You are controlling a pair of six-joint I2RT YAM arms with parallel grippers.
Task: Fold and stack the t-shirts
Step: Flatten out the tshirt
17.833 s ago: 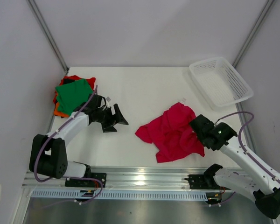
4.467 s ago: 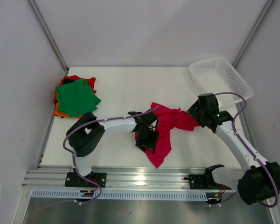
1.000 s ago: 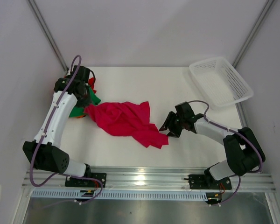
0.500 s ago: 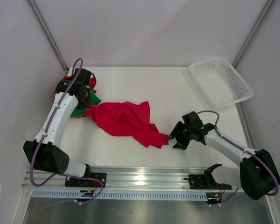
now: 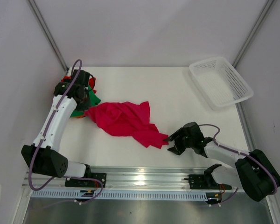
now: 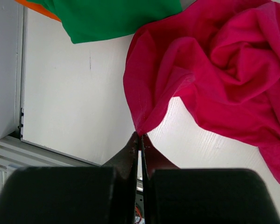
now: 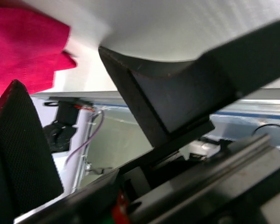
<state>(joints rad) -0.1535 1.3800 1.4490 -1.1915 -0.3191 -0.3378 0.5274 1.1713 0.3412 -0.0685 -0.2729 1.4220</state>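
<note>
Fingers of the left gripper (image 6: 139, 137) pinched tight on an edge of the crimson t-shirt (image 6: 224, 70), cloth drawn to a peak at the tips. The shirt lies crumpled on the table (image 6: 74, 102), from far left to near centre. Beside the grip, green t-shirt (image 6: 116, 16) over orange t-shirt (image 6: 32, 3), stacked far left. The right gripper (image 5: 170, 142) has fingers spread, holding nothing, just beside the shirt's near-right corner. White mesh basket (image 5: 213, 60) far right, well apart.

— Crimson t-shirt (image 5: 126, 120), centre frame: soft matt cloth, heavily creased. Table (image 5: 144, 88): smooth, white, matt.
— Upper right, basket (image 5: 219, 83): white plastic mesh. Bottom rail (image 5: 140, 177): shiny bare metal. Right gripper (image 5: 170, 143), pad (image 7: 18, 149): black, finely textured.
</note>
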